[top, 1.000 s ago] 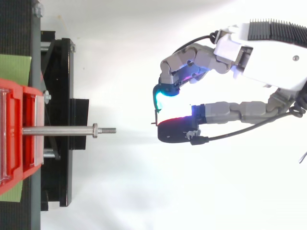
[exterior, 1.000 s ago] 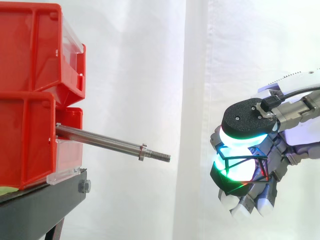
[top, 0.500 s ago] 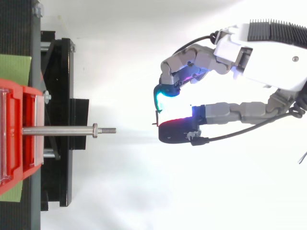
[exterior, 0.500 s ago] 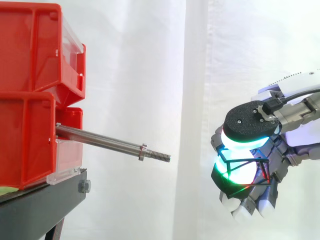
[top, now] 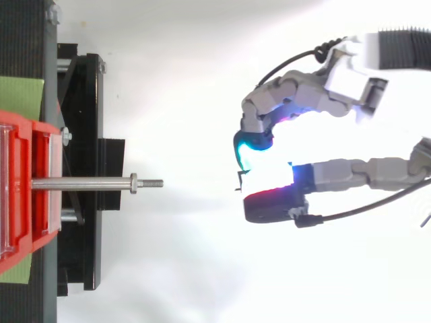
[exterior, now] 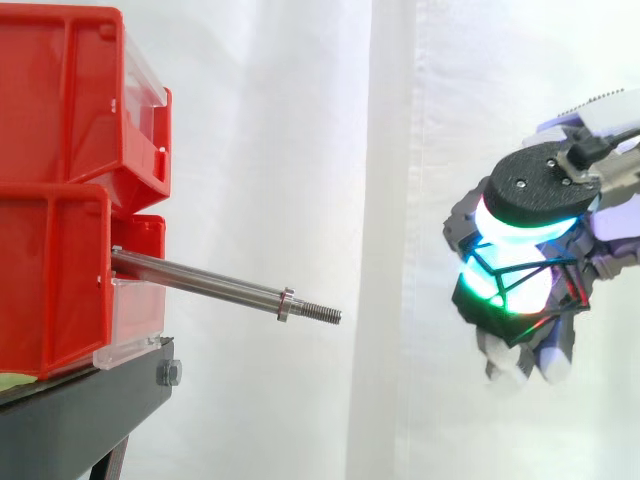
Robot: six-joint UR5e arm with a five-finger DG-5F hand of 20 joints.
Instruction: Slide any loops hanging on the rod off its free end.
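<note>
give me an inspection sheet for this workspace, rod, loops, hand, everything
surface: black stand carrying stacked red bins; a green sheet lies under the bins
job's things: steel rod juts from the bins, tilted slightly down; nothing hangs on it, and its threaded free end is bare; a thin dark loop is off the rod, in the hand
clutter: nothing seen
hand: hand is well clear of the rod's free end, out beyond it, fingers curled, with the loop strung between thumb and fingers
cables: nothing seen loose on the stand or rod
surroundings: white curtain behind the work
</note>
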